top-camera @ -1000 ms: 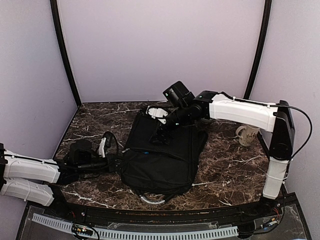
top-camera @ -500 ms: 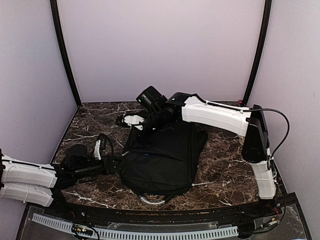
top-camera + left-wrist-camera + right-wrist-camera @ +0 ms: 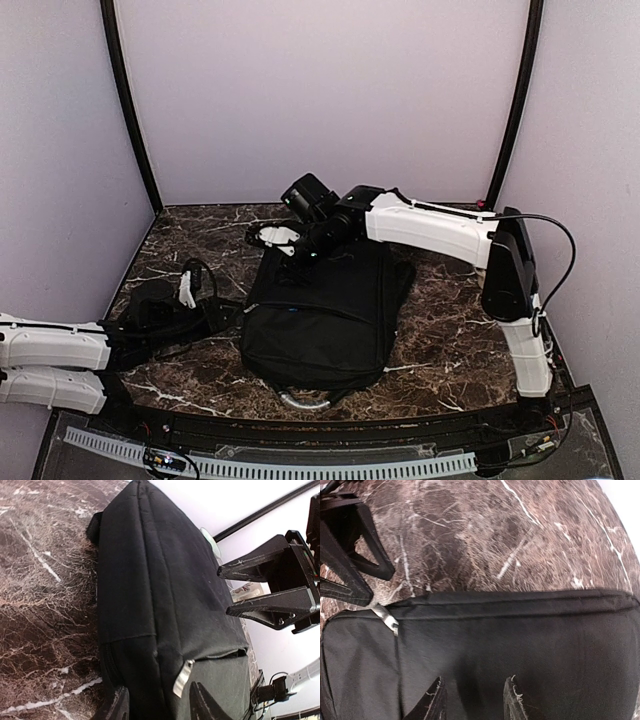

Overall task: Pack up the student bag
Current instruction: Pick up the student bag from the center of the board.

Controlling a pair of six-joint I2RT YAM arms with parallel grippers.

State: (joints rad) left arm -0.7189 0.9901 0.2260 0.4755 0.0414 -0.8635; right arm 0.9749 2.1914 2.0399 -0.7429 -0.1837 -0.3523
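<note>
The student bag lies flat in the middle of the marble table, its grey handle toward the near edge. My left gripper is low at the bag's left side. In the left wrist view the left gripper is open, its jaws straddling the bag's edge seam beside a silver zipper pull. My right gripper reaches over the bag's far-left corner. Seen from the right wrist, the right gripper is narrowly open and rests on the black fabric, with nothing pinched.
Each wrist view shows the other gripper close by: the right gripper and the left gripper. Bare marble lies to the right of the bag. Lilac walls enclose the table, and a white rail runs along the near edge.
The right arm swung left from the bag's far middle to its far-left corner while its jaws narrowed. The left gripper opened and drew back slightly leftward.
</note>
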